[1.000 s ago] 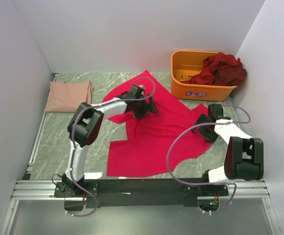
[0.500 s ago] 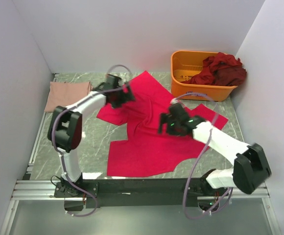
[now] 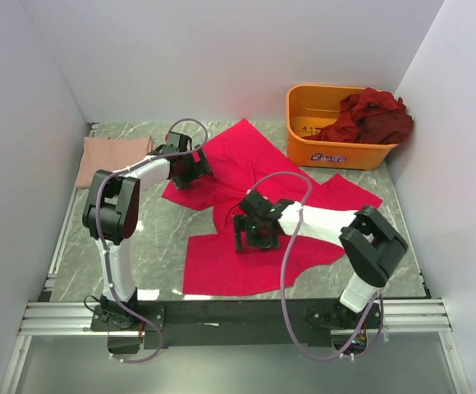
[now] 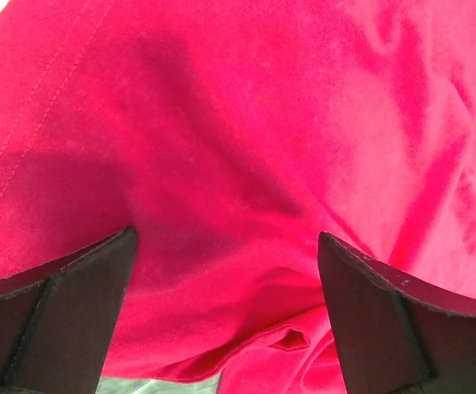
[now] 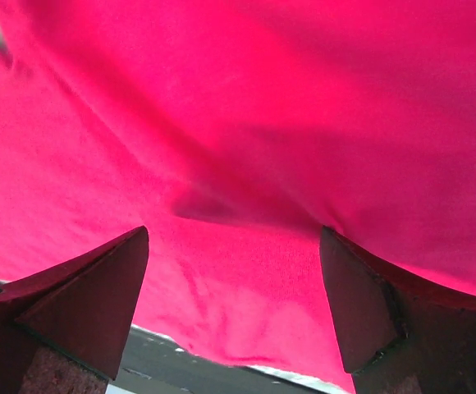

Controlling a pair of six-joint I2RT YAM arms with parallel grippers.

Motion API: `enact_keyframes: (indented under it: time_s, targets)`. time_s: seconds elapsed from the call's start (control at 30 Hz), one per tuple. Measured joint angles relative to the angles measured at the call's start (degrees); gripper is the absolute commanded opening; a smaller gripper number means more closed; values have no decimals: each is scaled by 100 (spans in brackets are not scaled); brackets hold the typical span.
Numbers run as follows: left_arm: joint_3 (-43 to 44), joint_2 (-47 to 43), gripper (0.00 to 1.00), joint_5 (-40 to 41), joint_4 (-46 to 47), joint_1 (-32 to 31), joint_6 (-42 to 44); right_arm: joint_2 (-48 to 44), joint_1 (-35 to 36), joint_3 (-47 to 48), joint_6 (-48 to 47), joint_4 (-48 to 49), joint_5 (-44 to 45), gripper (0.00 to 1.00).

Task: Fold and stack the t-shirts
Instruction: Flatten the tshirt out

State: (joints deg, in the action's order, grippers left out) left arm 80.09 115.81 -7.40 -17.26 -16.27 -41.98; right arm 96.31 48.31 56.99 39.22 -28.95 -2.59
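Two sets of jaws, both mine, stand spread wide over the bright red t-shirt, and neither is pinching any cloth. The shirt lies opened out and rumpled across the middle of the grey marbled table. One corner points toward the back wall, another reaches to the right, and its broad lower part lies nearest my bases.

My left jaws sit at the shirt's far left edge, with my left arm stretched out to them. In the left wrist view their dark fingers frame smooth red cloth. A line of stitching runs along the upper left, and at the bottom is a small fold of hem with a sliver of table under it.

My right jaws are down over the middle of the shirt, with my right arm reaching leftward across the cloth. In the right wrist view the fingers frame a soft crease, with the cloth's edge and a strip of table at the bottom. I cannot tell whether either pair of fingertips touches the cloth.

A pale pink t-shirt lies folded flat at the far left of the table, near the red shirt's left edge. Dark maroon t-shirts are heaped in the orange bin at the far right corner, rising above its rim.
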Motion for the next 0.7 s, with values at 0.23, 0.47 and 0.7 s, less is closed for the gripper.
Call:
enact_keyframes:
  time_s: [0.23, 0.47, 0.7]
  targets:
    - [-920, -501, 100, -57, 704, -2, -94, -621, -1613, -723, -111, 66, 146, 92]
    - [-2518, -1843, 99, 87, 688, -470, -424, -658, -3471, -745, -627, -96, 713, 93]
    - [-2833, -2583, 99, 645, -527, -813, -715, -986, -3495, -330, -1366, -608, 1139, 93]
